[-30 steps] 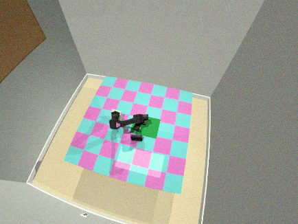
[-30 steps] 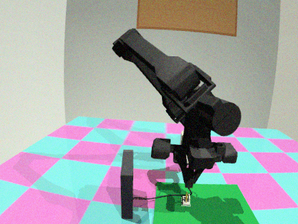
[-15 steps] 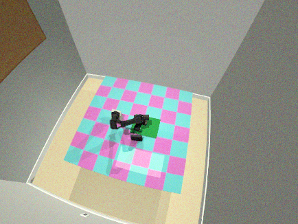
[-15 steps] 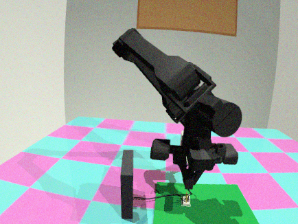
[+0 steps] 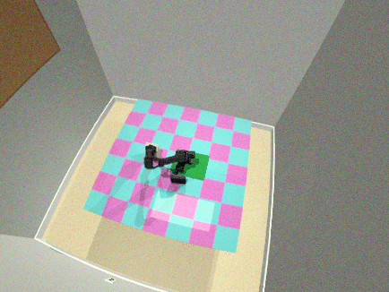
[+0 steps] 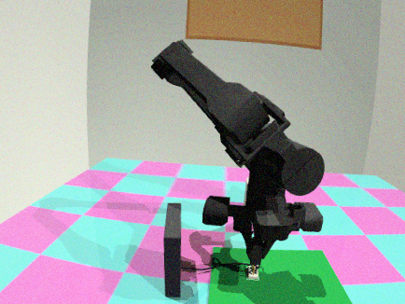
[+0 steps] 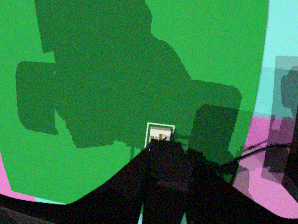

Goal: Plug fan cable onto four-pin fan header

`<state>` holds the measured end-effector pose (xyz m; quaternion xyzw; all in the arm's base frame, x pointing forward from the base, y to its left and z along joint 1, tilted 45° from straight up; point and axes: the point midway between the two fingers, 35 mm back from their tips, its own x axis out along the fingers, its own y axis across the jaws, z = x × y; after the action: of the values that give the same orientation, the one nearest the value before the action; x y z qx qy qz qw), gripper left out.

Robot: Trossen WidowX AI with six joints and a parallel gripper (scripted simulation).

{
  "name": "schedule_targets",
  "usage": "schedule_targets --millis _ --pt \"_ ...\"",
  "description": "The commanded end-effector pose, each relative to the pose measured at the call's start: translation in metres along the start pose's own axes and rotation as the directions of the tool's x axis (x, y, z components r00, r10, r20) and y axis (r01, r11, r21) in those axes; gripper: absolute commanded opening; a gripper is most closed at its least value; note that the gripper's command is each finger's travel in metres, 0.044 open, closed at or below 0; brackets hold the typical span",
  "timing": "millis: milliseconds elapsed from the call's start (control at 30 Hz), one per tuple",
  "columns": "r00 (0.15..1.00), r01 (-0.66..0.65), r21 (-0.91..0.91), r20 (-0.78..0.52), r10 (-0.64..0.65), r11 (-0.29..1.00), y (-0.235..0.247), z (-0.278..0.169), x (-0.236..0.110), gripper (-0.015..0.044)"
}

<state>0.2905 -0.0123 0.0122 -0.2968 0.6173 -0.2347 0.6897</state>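
The dark parallel-jaw gripper [image 6: 255,262] pinches the small dark plug [image 7: 165,163] directly over the white four-pin header [image 6: 253,272] on the green board [image 6: 299,280]; next, it likely needs pressing straight down, then releasing

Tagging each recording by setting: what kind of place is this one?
Probably a bare walled test cell, not a home or workshop: plain grey walls, a pink-and-cyan checkered mat, and one arm's gripper working over a green board.
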Motion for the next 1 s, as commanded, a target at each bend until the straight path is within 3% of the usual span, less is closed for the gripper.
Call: schedule_targets --millis 0,967 --pt "1.0 0.006 -0.012 -0.012 -0.006 1.0 0.0003 -0.0045 0.0103 0.0" --pt "1.0 0.006 -0.021 -0.012 -0.006 1.0 0.0011 -0.0093 0.0102 0.0"
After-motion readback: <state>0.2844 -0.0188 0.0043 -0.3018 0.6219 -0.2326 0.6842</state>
